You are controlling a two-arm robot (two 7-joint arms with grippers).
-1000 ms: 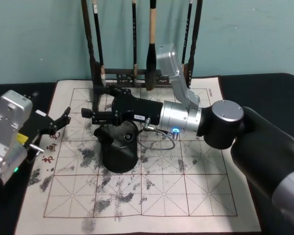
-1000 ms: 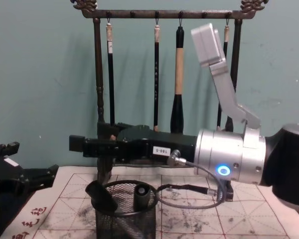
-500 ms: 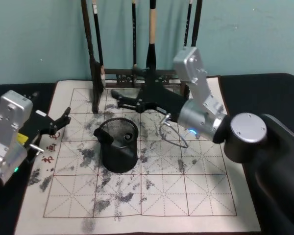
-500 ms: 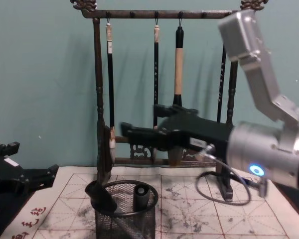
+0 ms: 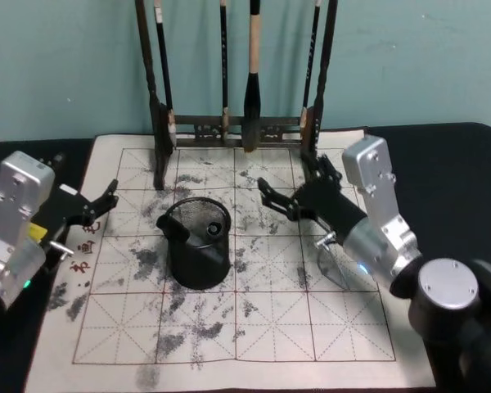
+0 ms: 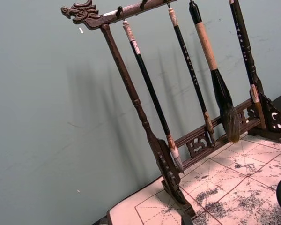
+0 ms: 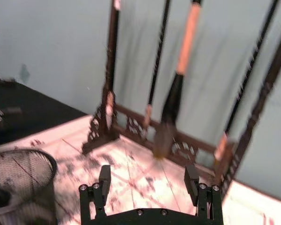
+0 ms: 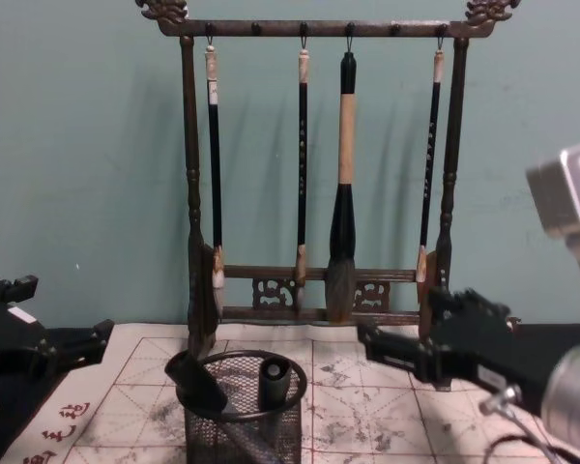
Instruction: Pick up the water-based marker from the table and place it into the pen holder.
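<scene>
Right gripper (image 5: 266, 193) is yours to check first: fingers spread wide, nothing between them, hanging over the practice mat (image 5: 311, 319) to the right of the pen holder (image 5: 198, 254) and apart from it. In the chest view you see it (image 8: 367, 340) coming in from the right, about level with the holder's rim, in front of the brush rack's base. The right wrist view has both black fingertips (image 7: 104, 175) parted with bare mat between them and the mesh cup (image 7: 18, 187) off to one side.

Pen holder (image 8: 242, 416) stands upright on the ink-stained grid mat, left of centre. Water-based marker (image 8: 275, 381) is already in it, standing on end with its dark top poking up near the rim; from the head view you get its round end (image 5: 215, 228) against the inner wall on the side nearer the right arm. A second, flatter black item (image 8: 199, 381) leans over the rim on the holder's left side; you can't tell what it is.

Left gripper (image 5: 106, 199) sits parked at the mat's left edge, fingers apart, holding nothing, well clear of the holder.

Behind the holder stands the wooden brush rack (image 8: 188, 193) with four calligraphy brushes (image 8: 344, 174) hanging from its top bar, against the teal wall (image 5: 65, 65).
</scene>
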